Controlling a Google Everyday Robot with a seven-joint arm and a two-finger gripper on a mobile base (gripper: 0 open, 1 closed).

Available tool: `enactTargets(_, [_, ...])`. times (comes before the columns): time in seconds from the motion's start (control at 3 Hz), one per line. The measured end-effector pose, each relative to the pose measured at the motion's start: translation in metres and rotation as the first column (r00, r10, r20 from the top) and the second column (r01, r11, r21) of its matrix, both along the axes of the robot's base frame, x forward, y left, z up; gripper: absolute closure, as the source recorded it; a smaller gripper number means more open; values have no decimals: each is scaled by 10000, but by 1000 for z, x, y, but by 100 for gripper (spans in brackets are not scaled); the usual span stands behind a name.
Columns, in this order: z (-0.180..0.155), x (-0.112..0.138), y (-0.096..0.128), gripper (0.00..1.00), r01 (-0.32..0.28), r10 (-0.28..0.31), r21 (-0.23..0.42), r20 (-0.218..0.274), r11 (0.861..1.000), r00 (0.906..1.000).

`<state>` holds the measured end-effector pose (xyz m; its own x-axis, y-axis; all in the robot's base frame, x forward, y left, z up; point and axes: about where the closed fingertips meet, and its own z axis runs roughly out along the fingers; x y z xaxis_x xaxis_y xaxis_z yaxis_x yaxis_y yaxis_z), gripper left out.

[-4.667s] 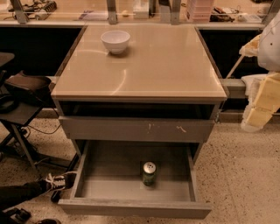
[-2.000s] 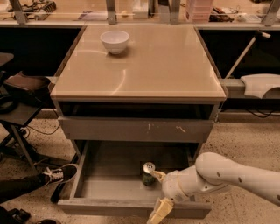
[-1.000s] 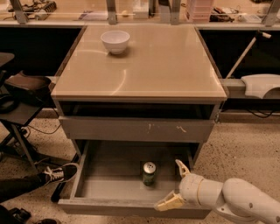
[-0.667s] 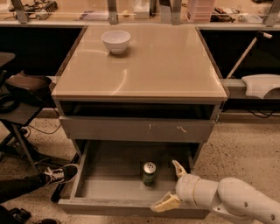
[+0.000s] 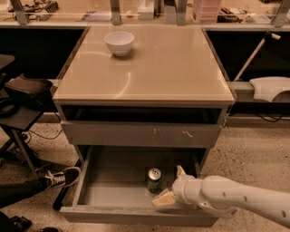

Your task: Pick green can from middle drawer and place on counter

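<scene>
The green can (image 5: 154,180) stands upright in the open middle drawer (image 5: 113,195), near its middle, silver lid up. My gripper (image 5: 172,185) reaches in from the lower right on a white arm and sits just right of the can, at can height. It is open: one pale finger (image 5: 180,171) points toward the back of the drawer and the other (image 5: 163,199) lies toward the drawer front. The can is outside the fingers, close to them. The beige counter (image 5: 172,68) tops the grey cabinet above.
A white bowl (image 5: 119,43) sits on the counter's back left. A shut drawer front with pale scratches (image 5: 140,134) overhangs the open drawer. A black sneaker and leg (image 5: 59,178) and a dark chair (image 5: 22,90) are at the left. A cluttered ledge (image 5: 145,13) runs behind.
My gripper has come into the drawer from the right and shifted left, closer to the can. The can has not moved.
</scene>
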<state>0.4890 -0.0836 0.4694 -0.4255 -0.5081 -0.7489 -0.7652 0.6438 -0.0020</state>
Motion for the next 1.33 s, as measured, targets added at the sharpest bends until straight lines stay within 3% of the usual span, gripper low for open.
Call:
enactTargets(0.33, [-6,15,19,0,-240,245,-354,150,9991,9996])
enactTargets(0.67, [-14,10,20,0,-381,380,-41,-175,9993,9991])
enactTargets(1.0, [-43,4,50,0,-827,911,746,-1174,9938,9889])
enactTargets(1.33, [-61,-1,86,0,-1064,1287,1301,-1775,9858,9757])
